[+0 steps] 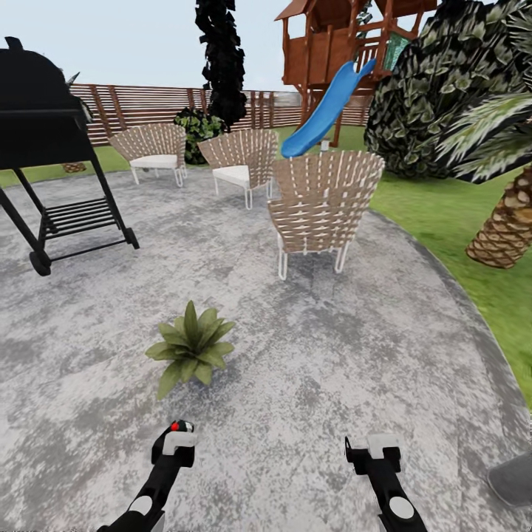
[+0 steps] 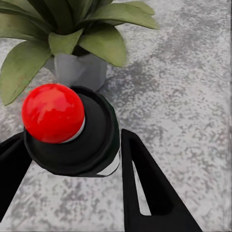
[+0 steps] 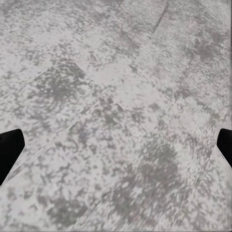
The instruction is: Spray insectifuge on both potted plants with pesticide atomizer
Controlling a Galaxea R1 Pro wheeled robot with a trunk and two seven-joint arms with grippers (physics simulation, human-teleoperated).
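The left claw (image 1: 174, 436) grips the pesticide atomizer (image 2: 72, 130), aimed at the potted plant (image 1: 191, 345) at 12 o'clock for spraying, while the right claw (image 1: 373, 449) hangs wide open, empty

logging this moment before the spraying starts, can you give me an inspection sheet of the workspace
surface: mottled grey paved patio, round edge meeting green lawn on the right.
job's things: potted plant in a small grey pot on the patio, just ahead of the left gripper; the atomizer, dark with a red ball on top, sits between the left gripper's fingers.
clutter: three woven chairs, a black grill on the left.
grippers: left gripper shut on the atomizer; right gripper open, patio below it.
cables: nothing seen.
surroundings: slatted wooden fence, play tower with blue slide, palm trunk and a large dark bush on the right.
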